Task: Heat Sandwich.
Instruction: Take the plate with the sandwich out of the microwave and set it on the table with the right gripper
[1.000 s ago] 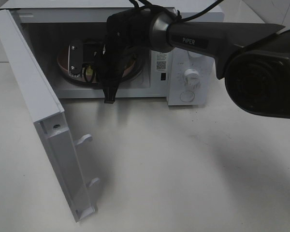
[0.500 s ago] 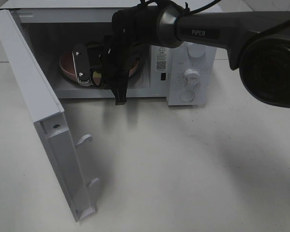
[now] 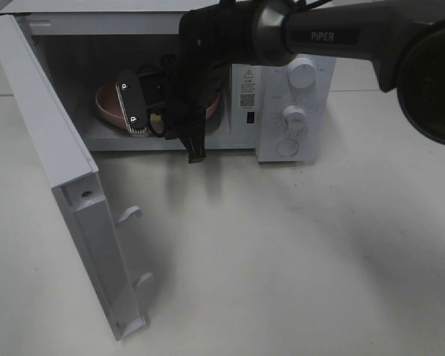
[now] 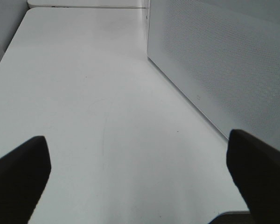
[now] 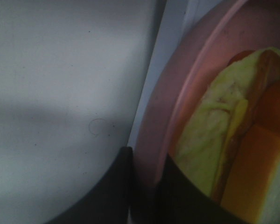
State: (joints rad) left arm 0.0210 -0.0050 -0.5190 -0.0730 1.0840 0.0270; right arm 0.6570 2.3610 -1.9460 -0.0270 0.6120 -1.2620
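Exterior high view: a pink plate (image 3: 107,104) is seen inside the open microwave (image 3: 282,119) at upper left, the sandwich (image 5: 233,154) lying on it. Its rim is apparently pinched by the right gripper's (image 5: 142,186) jaws. The left gripper's (image 4: 140,172) jaws are spread above the tabletop (image 4: 84,93).

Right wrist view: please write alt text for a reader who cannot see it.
The right gripper pinches the rim of a pink plate that carries the sandwich, seen close up. Beside the plate lies a pale grey surface.
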